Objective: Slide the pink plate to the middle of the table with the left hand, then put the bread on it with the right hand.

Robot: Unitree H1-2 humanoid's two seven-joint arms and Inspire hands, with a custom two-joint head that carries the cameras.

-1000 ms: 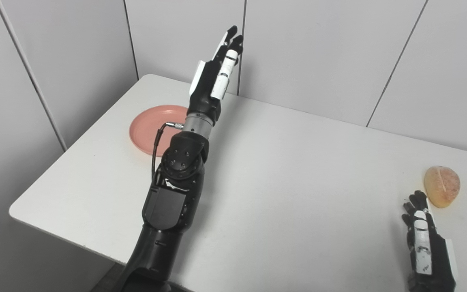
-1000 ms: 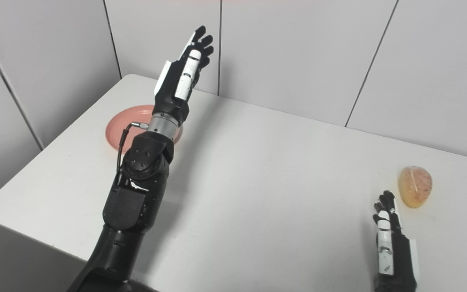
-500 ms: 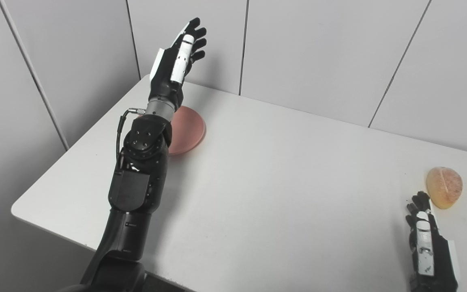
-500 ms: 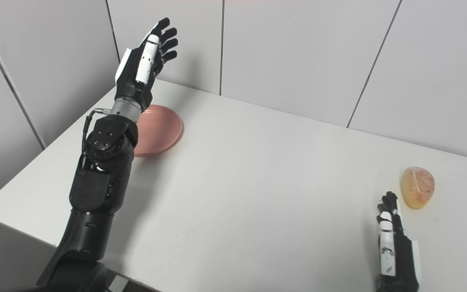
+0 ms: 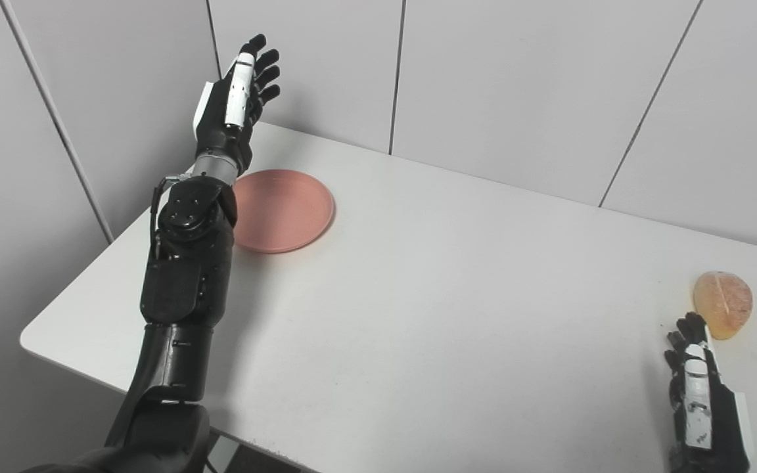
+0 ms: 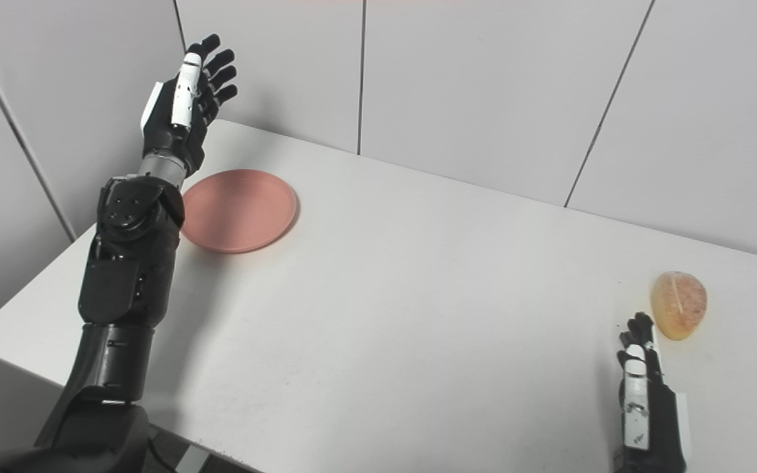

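With left hand (image 5: 230, 108) spread and raised, plate (image 5: 283, 209) just below-right, untouched. Right hand (image 5: 700, 407) held on edge, empty, beside bread (image 5: 723, 304).

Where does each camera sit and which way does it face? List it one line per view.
Left eye view: on the head, looking down across the white table; the left hand is raised open beside the pink plate, and the right hand is near the bread.
Right eye view: beside it, facing the same way; both arms show, with everything shifted slightly left.
Shared: table, plate, bread, both hands, grey wall panels.
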